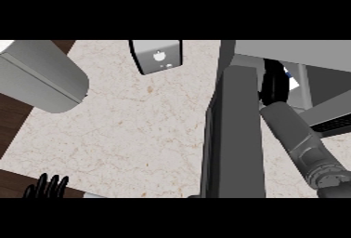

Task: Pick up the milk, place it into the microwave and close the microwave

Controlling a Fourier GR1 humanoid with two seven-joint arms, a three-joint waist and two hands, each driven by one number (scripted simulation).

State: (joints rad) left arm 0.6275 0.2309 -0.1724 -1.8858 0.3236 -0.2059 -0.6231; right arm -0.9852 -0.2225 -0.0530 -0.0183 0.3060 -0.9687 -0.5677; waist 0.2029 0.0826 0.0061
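The microwave (pixel 302 52) stands at the right with its dark grey door (pixel 233 139) swung open toward me. My right forearm reaches past the door's inner side into the opening. There my right hand (pixel 273 86) is curled round the milk (pixel 293 82), a white carton with blue print of which only a sliver shows beside the hand. Whether the carton rests on the microwave's floor is hidden. My left hand (pixel 47 186) rests open at the lower left edge, fingers up, far from the microwave.
A large light grey rounded body (pixel 41 74) juts over the counter's upper left. A small silver box (pixel 158 56) with a white mark stands at the top middle. The beige marble counter (pixel 130 135) lies between them and the door.
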